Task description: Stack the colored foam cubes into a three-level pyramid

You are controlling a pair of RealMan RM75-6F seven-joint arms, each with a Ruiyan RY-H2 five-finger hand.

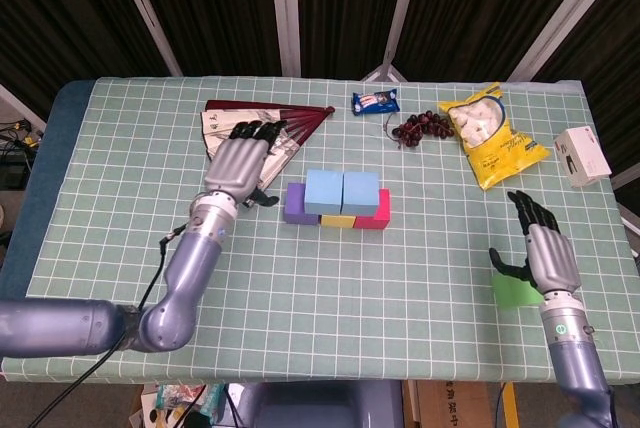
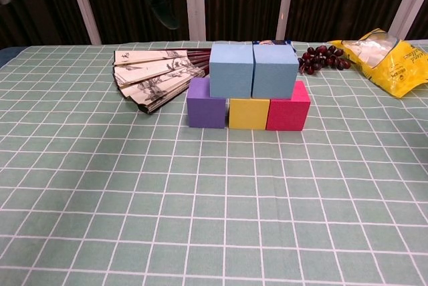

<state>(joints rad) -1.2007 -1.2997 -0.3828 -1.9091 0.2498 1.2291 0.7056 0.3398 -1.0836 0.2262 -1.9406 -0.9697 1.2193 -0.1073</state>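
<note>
Green checked tablecloth (image 1: pixel 400 268) carries two finished levels; my left hand (image 1: pixel 238 160) hovers spread and empty. My right hand (image 1: pixel 545 258), fingers spread, hovers above the green foam cube (image 1: pixel 512 290): light and squashy, best pinched gently on opposite faces.

Cubes: purple cube (image 2: pixel 206 103), yellow cube (image 2: pixel 249 113), pink cube (image 2: pixel 289 107) and both blue cubes (image 2: pixel 253 71) look like matt foam, faces faintly grainy, no shine. Table cloth (image 1: pixel 400 278) is a matt green fabric, white grid printed on it. Fan (image 2: pixel 150 75): paper leaves with ink painting, dark red lacquered-looking ribs. Yellow snack bag (image 1: pixel 492 135) is glossy plastic film. My left hand (image 1: pixel 238 163) and right hand (image 1: pixel 545 253): smooth grey-blue metallic shell, slight sheen, black fingertips. Grapes (image 1: pixel 422 127) have a dull gloss.
</note>
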